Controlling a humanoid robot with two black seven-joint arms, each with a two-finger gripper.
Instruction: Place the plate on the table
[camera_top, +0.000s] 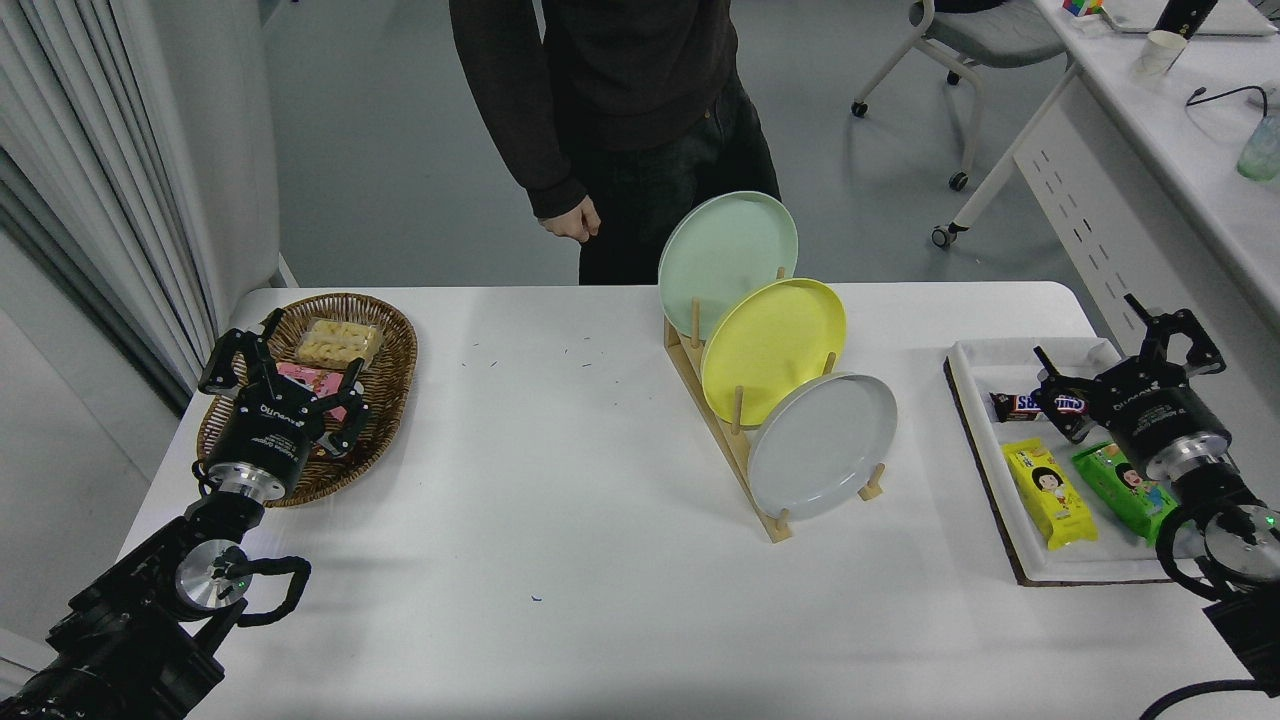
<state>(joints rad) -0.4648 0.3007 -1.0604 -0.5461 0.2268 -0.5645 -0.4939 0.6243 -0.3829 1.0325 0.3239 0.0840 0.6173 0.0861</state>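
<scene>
- White table (560, 520) fills the view, with grey floor, a curtain at the left and a person (610, 120) standing at its far edge.
- Right gripper (1125, 360) hovers over the white tray (975, 360) of snack packets at the right; its fingers are spread and hold nothing.
- Left gripper (285, 375) is parked over the wicker basket (395, 335) at the lower left, fingers likewise apart and empty.
- Pale grey plate (822, 445) stands on edge in the nearest slot of the wooden rack (725, 430), leaning back towards the yellow plate (773, 350); the mint green plate (727, 250) is furthest.
- Risks, as I judge them: a smooth rim could slip from a light pinch; lifting at an angle could catch the pegs and drag the rack, or knock the yellow plate behind; a sweep leftward from the tray could strike the rack's near end.
- Open room: broad bare tabletop lies left of and in front of the rack, well apart from the basket. Right of the rack the gap to the tray is narrower, and the table's near edge lies close to the arms.
</scene>
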